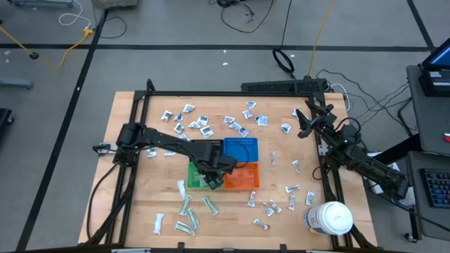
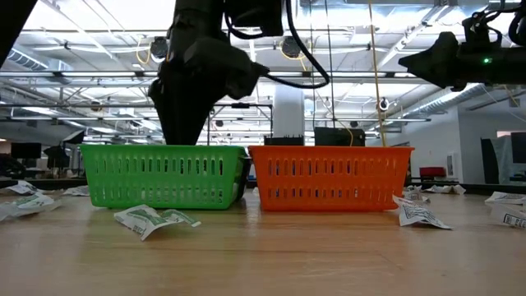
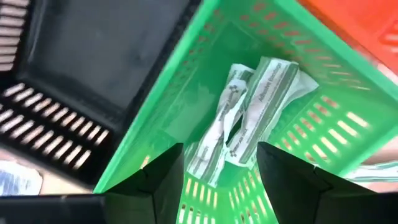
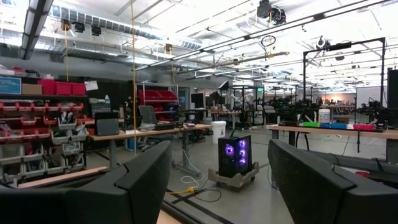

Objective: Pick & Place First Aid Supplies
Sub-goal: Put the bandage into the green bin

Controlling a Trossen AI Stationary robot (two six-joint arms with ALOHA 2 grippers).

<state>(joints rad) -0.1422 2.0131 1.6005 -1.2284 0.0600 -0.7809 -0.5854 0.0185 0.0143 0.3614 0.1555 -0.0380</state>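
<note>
Left pincer (image 3: 214,177) open, strip packets (image 3: 249,115) slanted

We see a wooden table (image 1: 140,204) with a dark frame along its left, far and right edges. At its middle four small bins sit packed in a square: green (image 1: 195,176) near left, orange (image 1: 242,177) near right, blue (image 1: 241,149) far right, and a black one (image 1: 205,146) far left. Small white packets (image 1: 199,125) lie scattered on the bare wood: one cluster across the far left, another (image 1: 246,121) far of the bins, a few singles (image 1: 296,164) to the right. Narrow strips (image 1: 188,216) lie near left, more packets (image 1: 270,207) near right. A white jar (image 1: 329,218) lies at the near right corner.
</note>
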